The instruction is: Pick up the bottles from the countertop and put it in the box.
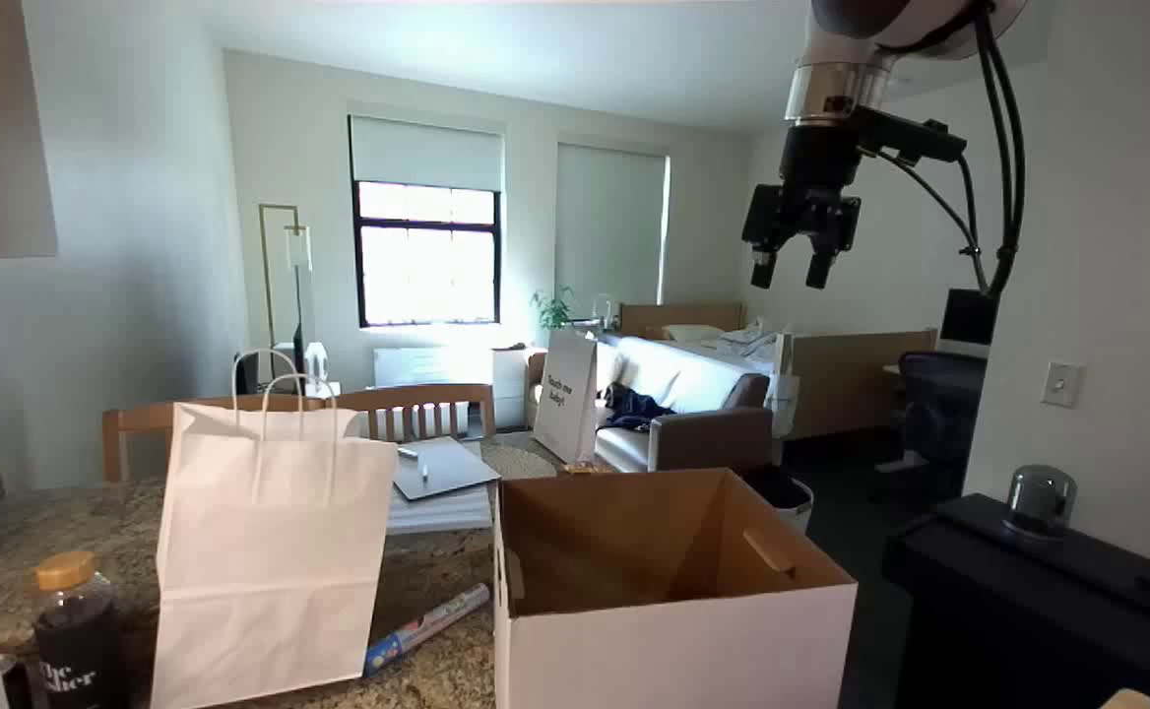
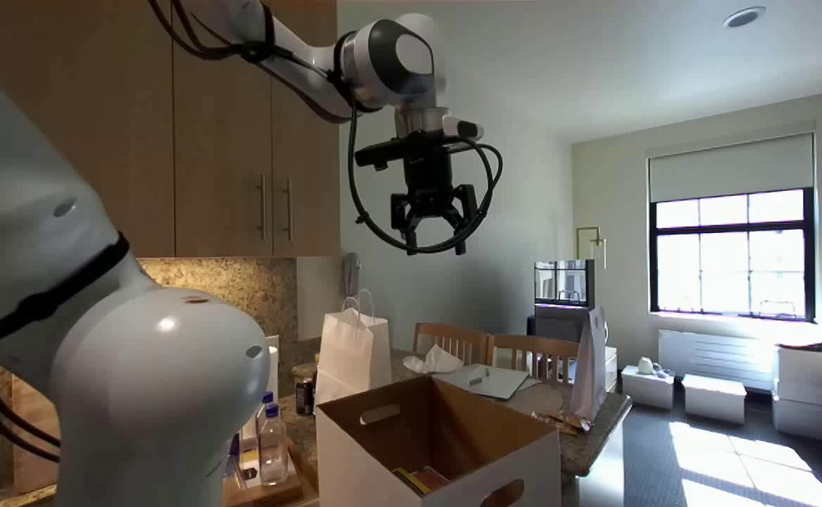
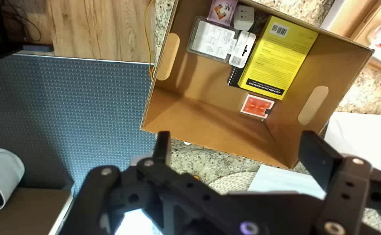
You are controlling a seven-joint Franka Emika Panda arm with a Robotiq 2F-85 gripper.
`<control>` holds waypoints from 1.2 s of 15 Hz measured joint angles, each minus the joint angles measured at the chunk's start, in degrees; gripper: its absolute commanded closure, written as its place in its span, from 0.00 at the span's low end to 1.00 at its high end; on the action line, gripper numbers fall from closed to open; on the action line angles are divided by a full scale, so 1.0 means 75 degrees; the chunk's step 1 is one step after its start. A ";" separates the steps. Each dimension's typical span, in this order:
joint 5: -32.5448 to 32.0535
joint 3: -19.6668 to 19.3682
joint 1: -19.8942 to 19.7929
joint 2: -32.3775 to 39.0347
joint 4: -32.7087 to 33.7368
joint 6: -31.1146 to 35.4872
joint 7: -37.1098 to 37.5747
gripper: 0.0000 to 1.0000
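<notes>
My gripper (image 1: 791, 277) hangs open and high in the air, nothing between its fingertips; in an exterior view the gripper (image 2: 436, 250) is above the box (image 2: 355, 461). The box (image 1: 673, 655) stands upright on the countertop (image 1: 14, 561), its top uncovered. Seen from the wrist, the box (image 3: 210, 129) lies below and beyond the fingers, holding a yellow book (image 3: 278, 55), a red card pack (image 3: 257, 106) and several small packages. A dark bottle (image 1: 81, 640) with an orange cap stands at far left in an exterior view. Clear blue-capped bottles (image 2: 272, 451) stand near the arm, partly hidden.
A white paper bag (image 1: 270, 561) with handles stands beside the box, and a printed tube (image 1: 429, 628) lies between them. A laptop (image 1: 445, 468) and a tall printed sign (image 1: 567, 394) are behind. Wooden cabinets (image 2: 221, 127) rise behind the arm. A dark can (image 2: 304, 398) stands beside the bag.
</notes>
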 measured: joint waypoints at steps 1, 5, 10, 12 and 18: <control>0.0000 0.0000 0.0000 0.0000 0.0000 0.0000 0.0000 0.00; 0.0000 0.0000 0.0000 0.0000 0.0000 0.0000 0.0000 0.00; -0.0045 0.0446 0.0152 0.0258 0.0076 0.0000 0.0004 0.00; -0.0259 0.0931 0.0291 0.0544 0.0273 0.0000 0.0023 0.00; -0.0693 0.1722 0.1052 0.1607 0.1315 -0.0058 -0.0314 0.00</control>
